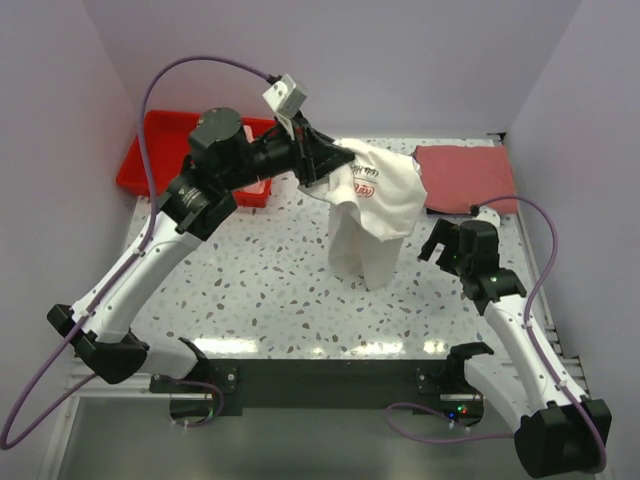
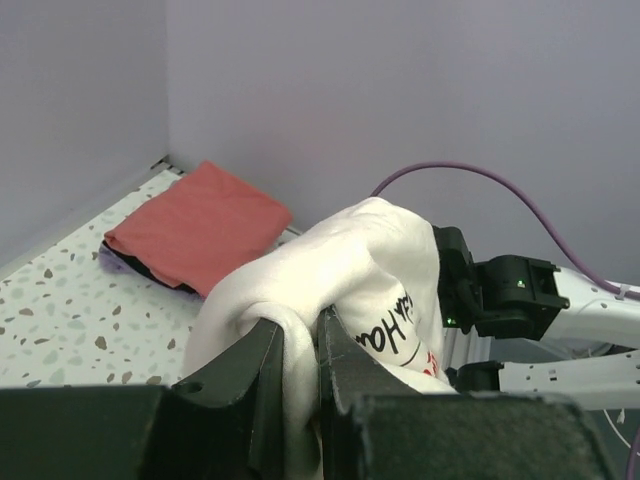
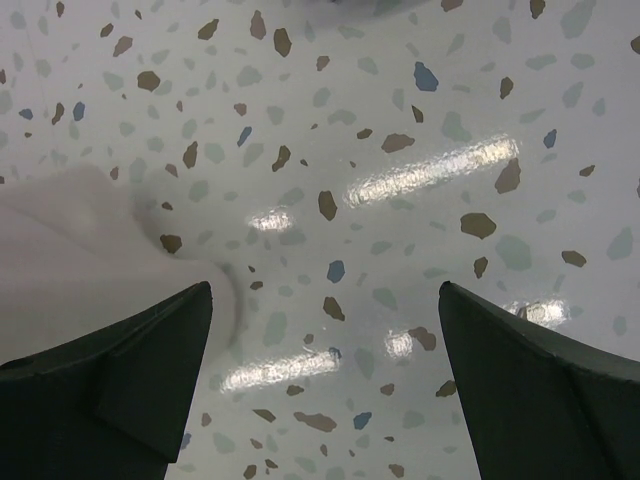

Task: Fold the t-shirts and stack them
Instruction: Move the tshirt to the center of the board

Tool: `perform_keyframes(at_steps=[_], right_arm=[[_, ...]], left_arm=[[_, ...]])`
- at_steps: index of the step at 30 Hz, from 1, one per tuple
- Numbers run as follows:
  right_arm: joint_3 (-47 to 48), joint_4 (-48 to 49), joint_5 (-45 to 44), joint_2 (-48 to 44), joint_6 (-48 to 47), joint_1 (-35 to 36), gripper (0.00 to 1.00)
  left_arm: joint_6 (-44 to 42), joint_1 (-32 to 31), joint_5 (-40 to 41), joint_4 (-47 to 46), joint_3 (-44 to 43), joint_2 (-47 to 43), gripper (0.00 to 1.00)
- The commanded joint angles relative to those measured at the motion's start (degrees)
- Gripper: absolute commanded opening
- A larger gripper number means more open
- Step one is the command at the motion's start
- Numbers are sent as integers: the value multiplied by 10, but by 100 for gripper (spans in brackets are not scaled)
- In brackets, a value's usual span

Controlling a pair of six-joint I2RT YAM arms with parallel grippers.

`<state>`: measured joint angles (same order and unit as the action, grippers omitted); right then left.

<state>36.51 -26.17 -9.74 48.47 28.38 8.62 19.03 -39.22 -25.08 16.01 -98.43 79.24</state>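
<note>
- Your left fingers (image 1: 333, 160) are clamping a bunched fold of the white t-shirt (image 1: 375, 200); in the left wrist view the cloth is wedged between the two dark fingers (image 2: 262, 375).
- You are holding that t-shirt raised over the middle of the counter (image 1: 260, 280), a little toward 12 o'clock, and it is hanging down in a loose column toward the speckled surface.
- Its red and black chest print is facing up near the gripped edge, partly creased.
- Your right fingers (image 1: 440, 243) are standing wide apart and gripping nothing; they are hovering low at about 3 o'clock from the hanging cloth, near it but apart.
- In the right wrist view a blurred white edge of the t-shirt (image 3: 70, 260) is showing beside the finger at 9 o'clock.
- The dusty-red t-shirt (image 1: 465, 175) is lying folded flat at about 1 o'clock on the counter, in the far corner.
- A red tray (image 1: 150, 160) is sitting at about 10 o'clock, partly hidden behind your left arm.
</note>
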Motion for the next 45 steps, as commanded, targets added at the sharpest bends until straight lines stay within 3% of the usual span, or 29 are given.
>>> perform_keyframes(at_steps=[1, 6, 9, 11, 14, 15, 18, 19, 22, 23, 26, 29, 32, 36, 40, 45], right_arm=[[1, 3, -22, -12, 2, 1, 99], [1, 4, -23, -9, 1, 1, 99], [-1, 8, -17, -4, 0, 1, 99], [2, 5, -16, -1, -1, 0, 99], [2, 7, -16, 4, -1, 1, 99], [2, 7, -13, 7, -2, 0, 99], [7, 3, -12, 19, -2, 1, 99], [8, 3, -10, 23, -3, 1, 99], [6, 11, 4, 28, -14, 1, 99], [6, 16, 24, 33, -19, 1, 99], [6, 9, 31, 49, -32, 1, 99], [3, 5, 38, 58, -34, 3, 99], [0, 9, 57, 66, -30, 17, 99], [-1, 9, 88, 70, -13, 27, 99], [-12, 9, 96, 53, -2, 32, 99], [-29, 14, 139, 42, 19, 34, 99]], left_arm=[[16, -6, -25, -109, 34, -25, 0], [40, -9, -65, -143, 89, -21, 0], [39, -9, -24, -151, 165, -39, 1], [40, -9, 22, -151, 221, -51, 8], [49, -8, 222, -90, 315, -59, 10], [60, -7, 339, -69, 351, -58, 10], [109, 12, 453, 6, 406, -43, 10], [122, 37, 455, 19, 416, -44, 14], [151, 78, 463, 45, 467, -69, 50], [160, 85, 471, 54, 479, -80, 72], [201, 96, 545, 109, 505, -113, 100], [253, 98, 600, 170, 506, -136, 100], [224, 97, 553, 144, 506, -161, 100], [168, 75, 385, 74, 535, -187, 100], [162, -13, 378, 70, 533, -186, 100], [177, -31, 235, -105, 554, -99, 100]])
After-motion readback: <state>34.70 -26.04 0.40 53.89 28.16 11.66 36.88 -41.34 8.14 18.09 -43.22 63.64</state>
